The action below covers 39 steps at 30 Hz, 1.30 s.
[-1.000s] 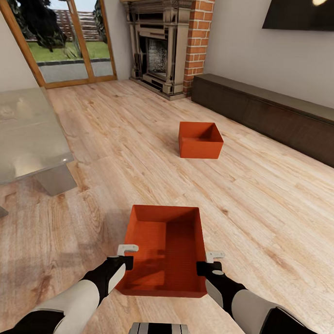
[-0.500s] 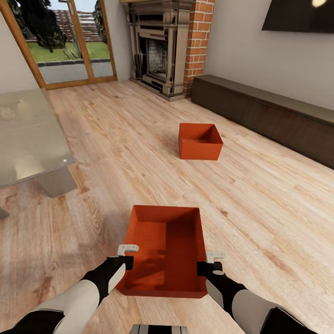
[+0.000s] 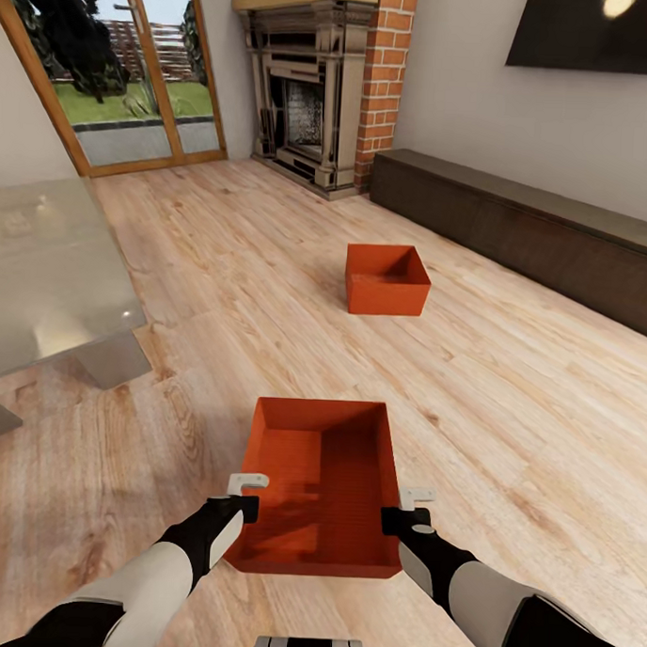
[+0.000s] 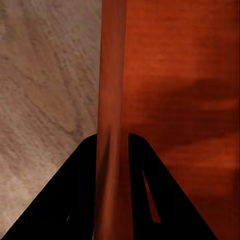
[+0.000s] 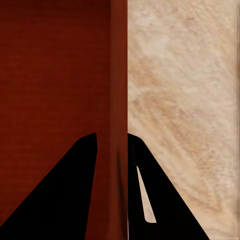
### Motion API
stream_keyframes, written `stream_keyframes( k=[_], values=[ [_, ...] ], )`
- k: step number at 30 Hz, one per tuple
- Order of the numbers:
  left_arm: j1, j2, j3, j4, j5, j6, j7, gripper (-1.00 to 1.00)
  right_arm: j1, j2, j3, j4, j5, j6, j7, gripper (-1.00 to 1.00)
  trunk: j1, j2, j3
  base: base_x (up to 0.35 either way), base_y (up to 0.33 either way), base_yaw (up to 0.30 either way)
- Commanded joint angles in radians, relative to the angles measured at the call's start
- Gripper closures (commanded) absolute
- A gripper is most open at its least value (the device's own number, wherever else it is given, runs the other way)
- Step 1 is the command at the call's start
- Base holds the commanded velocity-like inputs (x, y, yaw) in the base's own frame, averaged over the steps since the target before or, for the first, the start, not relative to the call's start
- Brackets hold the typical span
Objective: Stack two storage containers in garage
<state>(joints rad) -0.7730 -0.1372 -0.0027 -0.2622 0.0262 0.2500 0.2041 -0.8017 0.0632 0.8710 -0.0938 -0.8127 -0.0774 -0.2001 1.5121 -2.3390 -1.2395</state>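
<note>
— How is the near container [image 3: 321,488] held?

— Its side walls are pinched by the left gripper [image 4: 113,142] and right gripper [image 5: 111,142], apparently so it stays level.

— And the other container [image 3: 387,279]?

— Left on the plank floor [image 3: 509,388], near the cabinet [image 3: 525,224].

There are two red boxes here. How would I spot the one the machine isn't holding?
Start at the brick fireplace and the long dark cabinet along the wall. On the wood floor in front of them sits an orange-red open bin, the far container. It stands alone on the planks, while its twin, the near container, is gripped by the left gripper and right gripper.
</note>
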Motion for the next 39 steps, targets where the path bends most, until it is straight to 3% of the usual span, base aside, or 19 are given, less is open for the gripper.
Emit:
stream_keyframes(
  k=[1,39],
  values=[
    [0.000,0.001,0.006,-0.002,-0.019,0.009,0.020,1.00,-0.001,-0.011,0.002,0.011,-0.005,-0.007,-0.015,1.00,-0.004,0.007,0.003,0.000,0.000,0.000],
    [0.000,0.002,0.006,-0.002,-0.019,0.009,0.014,1.00,-0.001,-0.019,0.002,-0.001,-0.003,-0.013,-0.008,1.00,-0.150,0.273,0.122,0.000,0.000,0.000]
  ],
)
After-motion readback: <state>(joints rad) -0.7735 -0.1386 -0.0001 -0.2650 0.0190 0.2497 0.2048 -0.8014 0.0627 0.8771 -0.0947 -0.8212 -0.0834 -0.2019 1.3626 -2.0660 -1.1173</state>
